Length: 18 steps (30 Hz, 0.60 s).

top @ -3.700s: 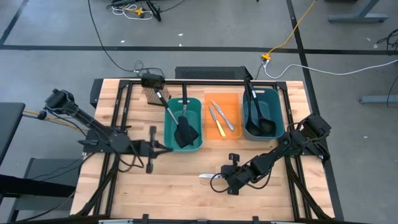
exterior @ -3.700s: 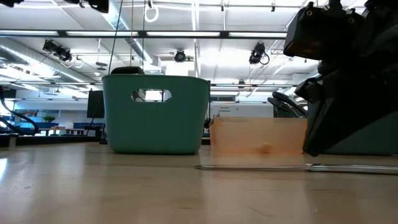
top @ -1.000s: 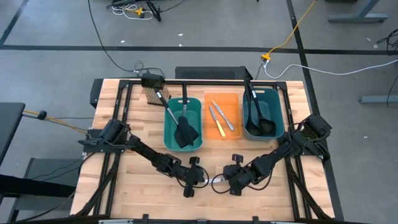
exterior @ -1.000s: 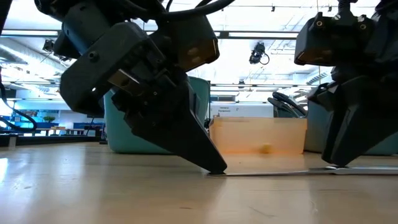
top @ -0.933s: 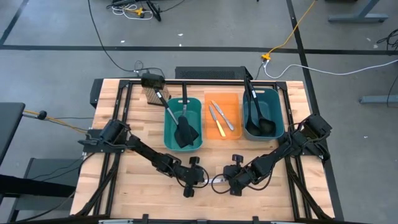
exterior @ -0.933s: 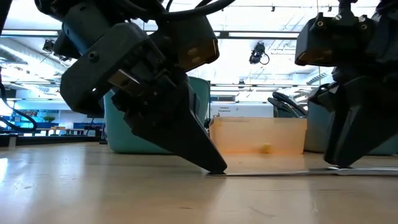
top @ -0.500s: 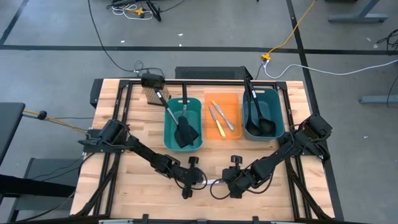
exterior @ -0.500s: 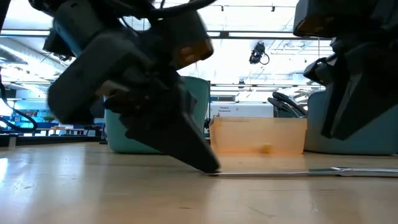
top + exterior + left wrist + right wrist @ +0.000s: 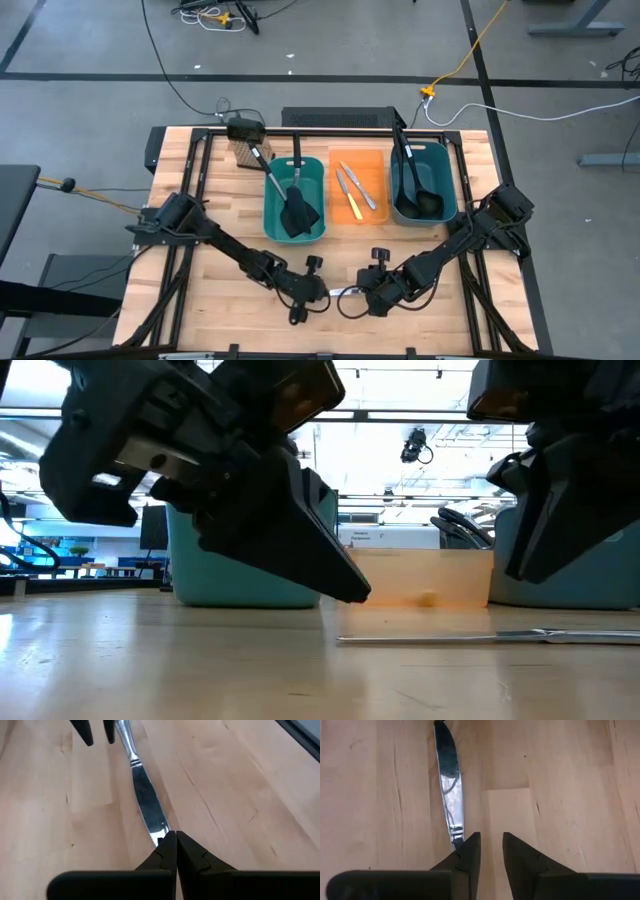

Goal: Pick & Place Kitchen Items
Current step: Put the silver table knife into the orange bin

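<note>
Two dark jointed arms, black wedge-shaped fingers [image 9: 465, 854], orange-marked housings

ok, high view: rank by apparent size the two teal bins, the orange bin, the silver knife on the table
1. Left teal bin and right teal bin: look alike, no ranking.
2. Orange bin, slightly smaller.
3. Silver knife between the pincers, smallest and mostly hidden.

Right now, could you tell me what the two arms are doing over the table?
A small silver knife lies flat on the wooden table in front of the bins. The left gripper, shut, is at the blade tip. The right gripper, fingers apart, hangs over the handle end. Neither holds the knife.
</note>
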{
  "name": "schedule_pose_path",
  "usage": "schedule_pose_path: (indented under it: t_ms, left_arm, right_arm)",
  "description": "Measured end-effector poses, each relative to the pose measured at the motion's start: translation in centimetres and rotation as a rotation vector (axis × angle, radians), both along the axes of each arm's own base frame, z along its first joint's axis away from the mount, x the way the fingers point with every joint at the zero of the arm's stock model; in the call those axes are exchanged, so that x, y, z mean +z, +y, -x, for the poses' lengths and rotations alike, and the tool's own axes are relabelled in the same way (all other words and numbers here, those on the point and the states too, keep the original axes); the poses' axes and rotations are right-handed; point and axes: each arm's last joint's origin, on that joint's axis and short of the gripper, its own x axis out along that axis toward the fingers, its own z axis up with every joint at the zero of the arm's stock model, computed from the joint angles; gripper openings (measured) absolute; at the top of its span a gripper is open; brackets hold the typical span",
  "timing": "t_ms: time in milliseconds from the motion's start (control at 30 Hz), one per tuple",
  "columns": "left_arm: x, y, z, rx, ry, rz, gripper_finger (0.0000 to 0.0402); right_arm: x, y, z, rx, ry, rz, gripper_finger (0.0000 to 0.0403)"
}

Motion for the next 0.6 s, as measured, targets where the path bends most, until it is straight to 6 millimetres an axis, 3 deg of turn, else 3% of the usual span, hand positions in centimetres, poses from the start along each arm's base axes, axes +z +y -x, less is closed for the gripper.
schedule_pose_path:
  t_ms: [600]
  left_arm:
    - [-0.8,1.3,-1.0,-0.020,0.004,0.039,0.0001]
  right_arm:
    - [0.0,-0.1,0.1,0.000,0.011,0.008,0.0091]
